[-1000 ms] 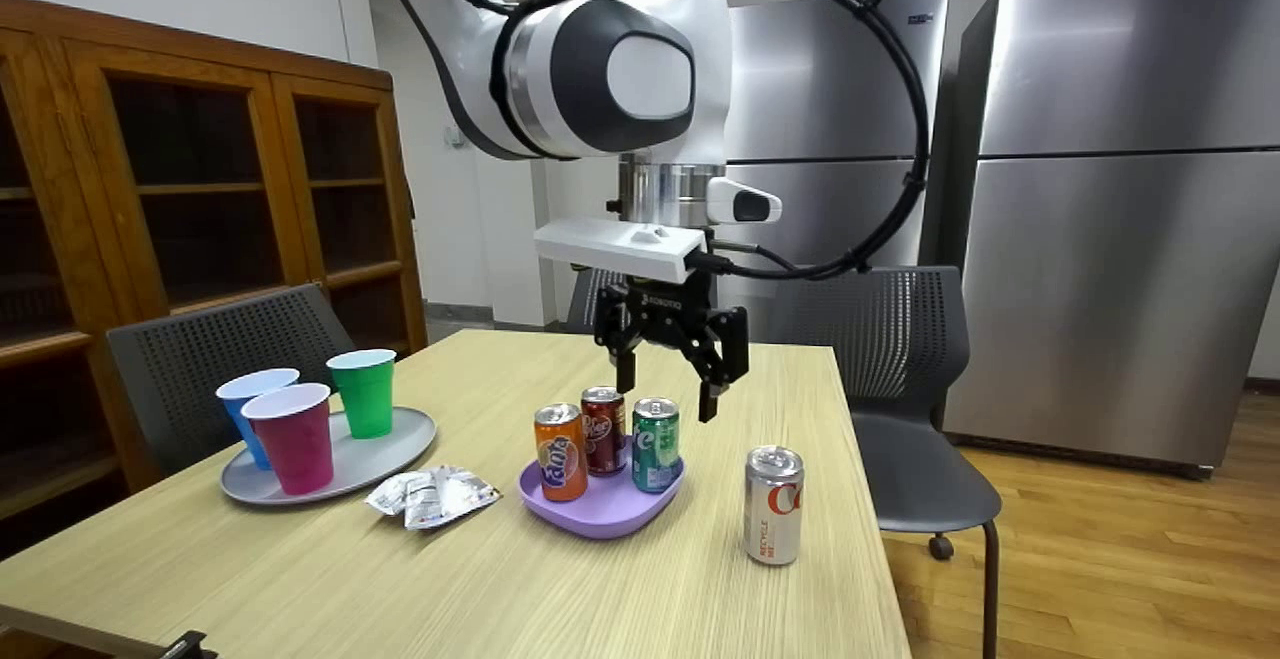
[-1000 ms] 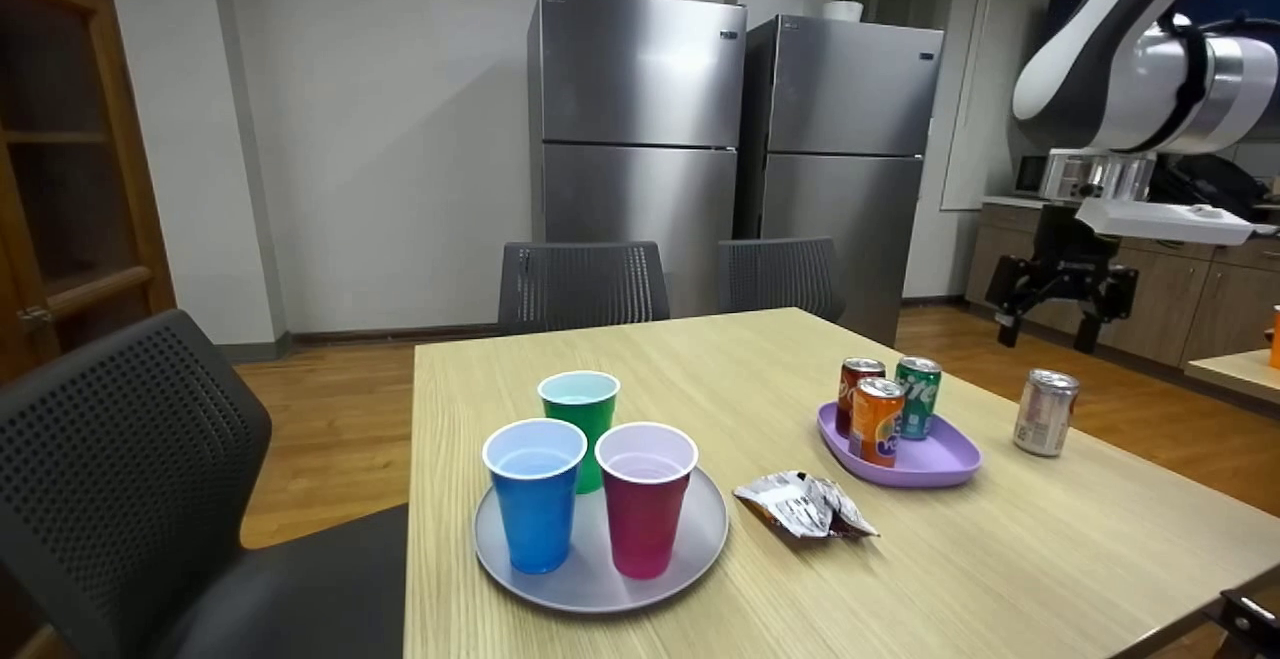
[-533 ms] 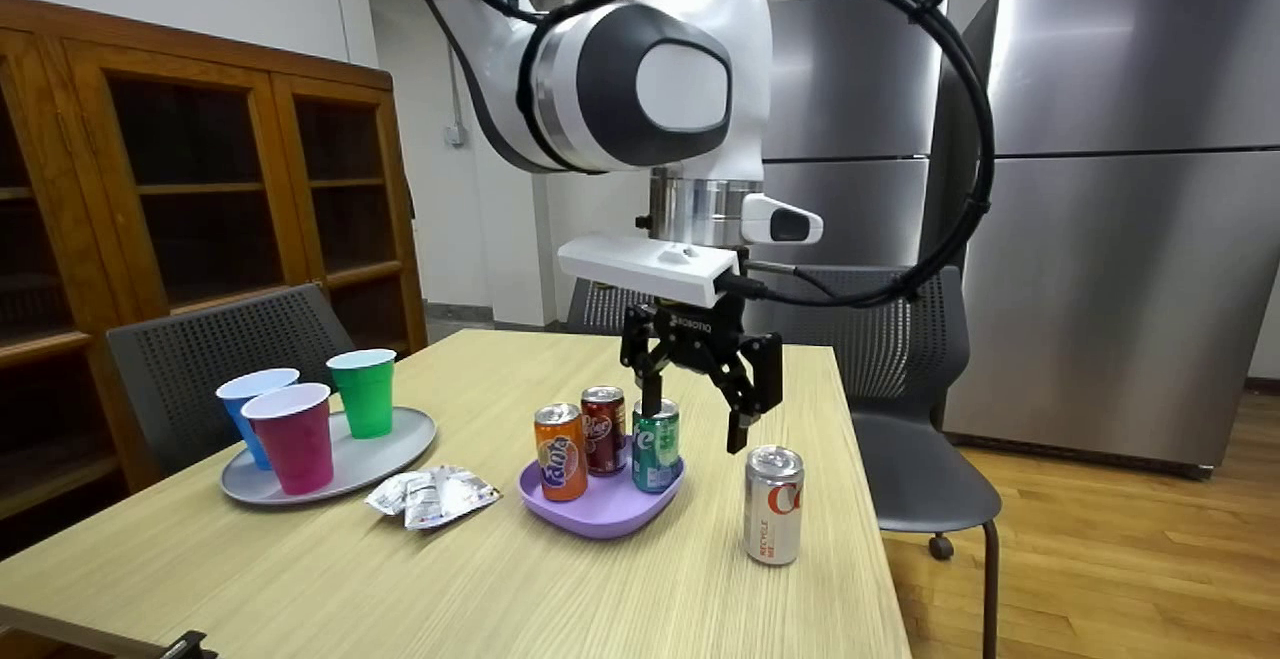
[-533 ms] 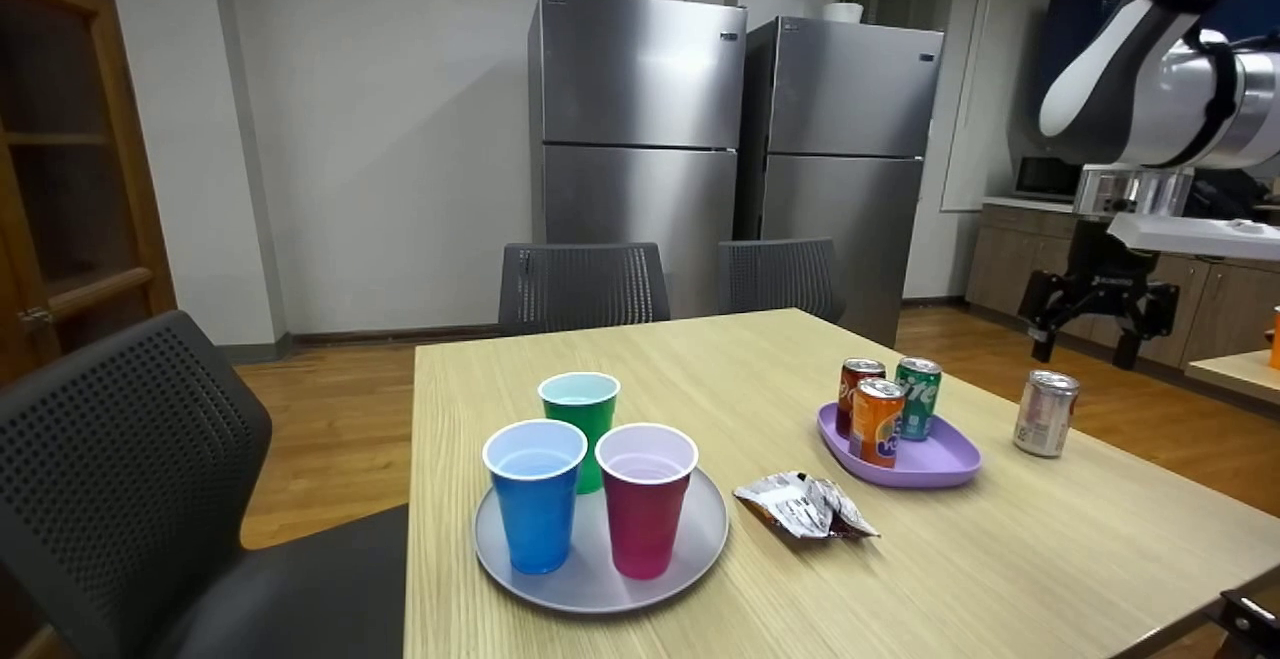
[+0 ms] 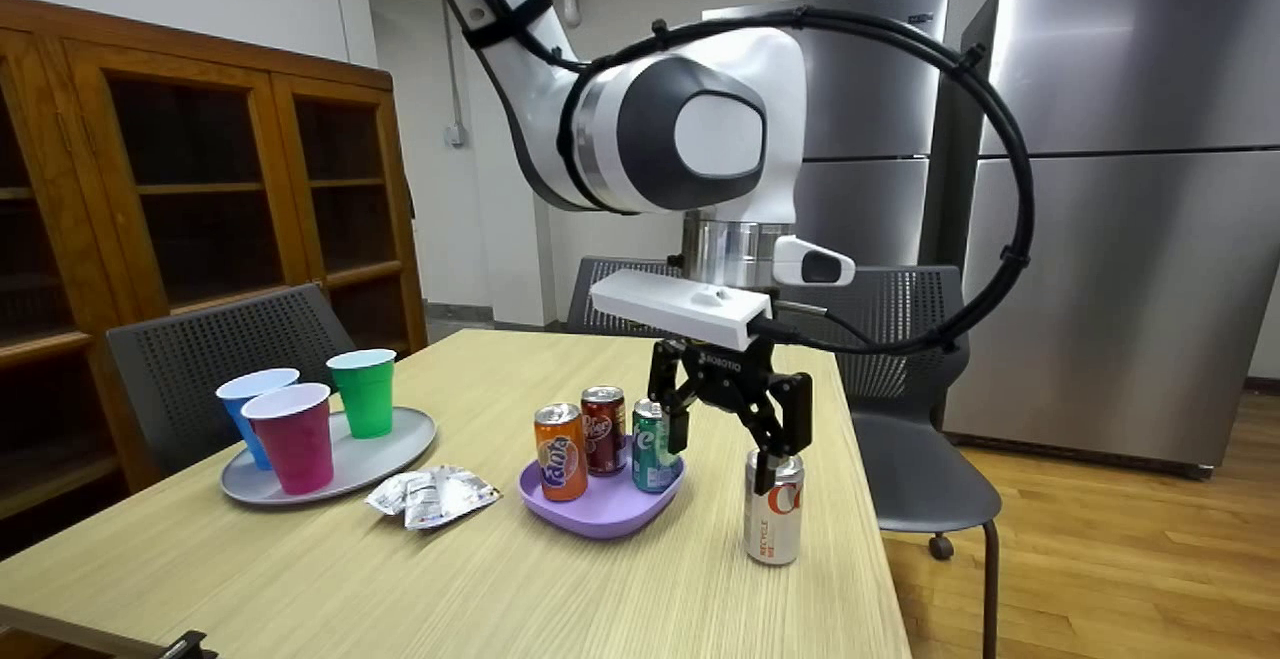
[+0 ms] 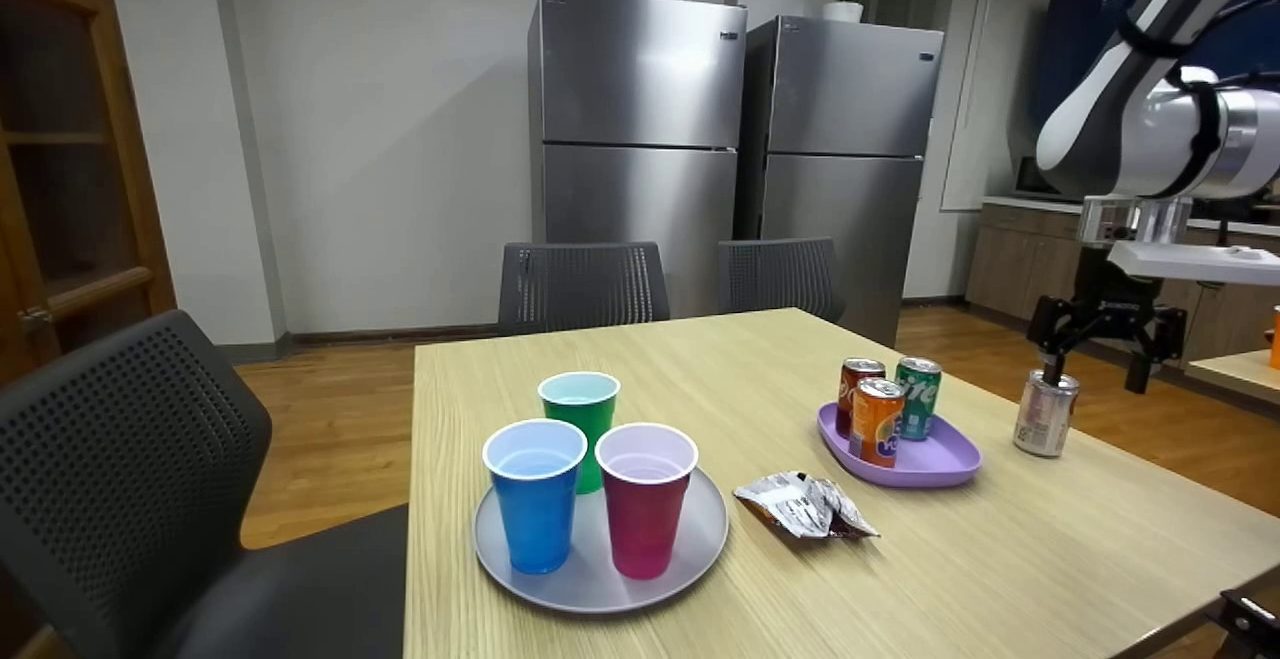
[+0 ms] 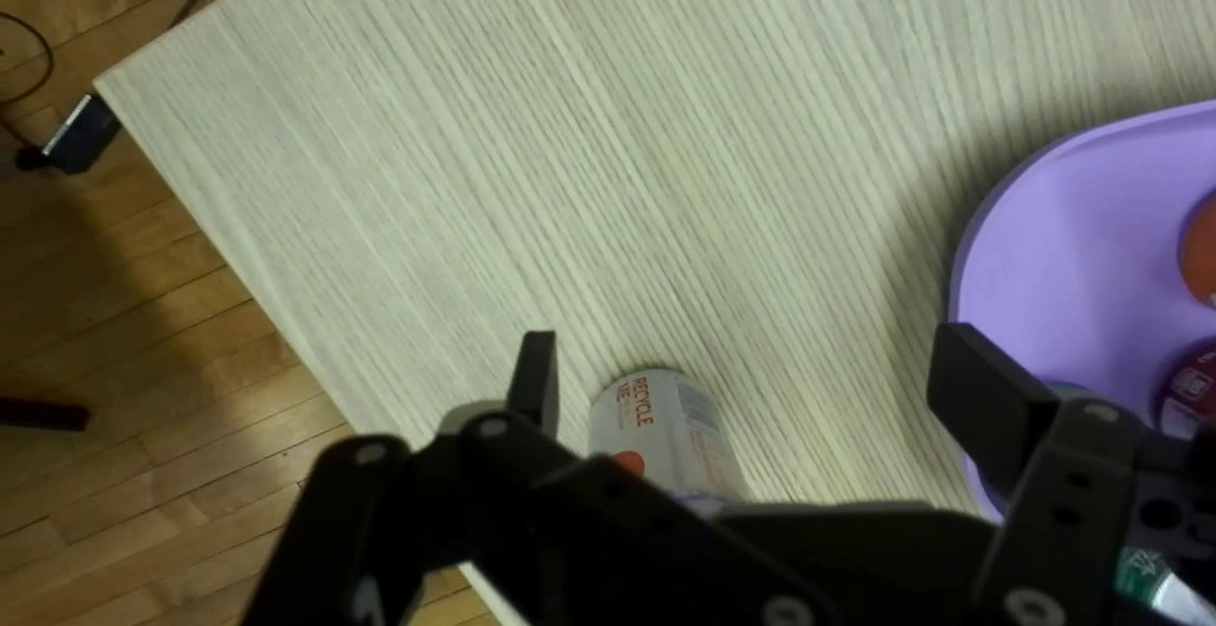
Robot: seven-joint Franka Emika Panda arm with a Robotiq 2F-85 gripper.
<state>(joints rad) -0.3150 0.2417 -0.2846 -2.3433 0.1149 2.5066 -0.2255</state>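
Cylindrical metal can (image 5: 773, 533) stands upright near the claw (image 5: 722, 461), 2 fingers (image 5: 678, 431) spread wide.

Orange can (image 5: 562, 454) reads “Fanta”, silver can (image 7: 668, 431) “RECYCLE ME” (in red), green can (image 6: 920, 401) “ite”, gripper (image 5: 722, 461) “ROBOTIQ”.

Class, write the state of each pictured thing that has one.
End effector: open, empty
Silver can: upright, ungripped
Orange can: upright
Red can: upright
Green can: upright
Tray: holding cans
Blue cup: upright
Pink cup: upright
Green cup: upright
Plate: holding cups
Foil packaging: crumpled
Fridges: shut
Cabinet doors: shut
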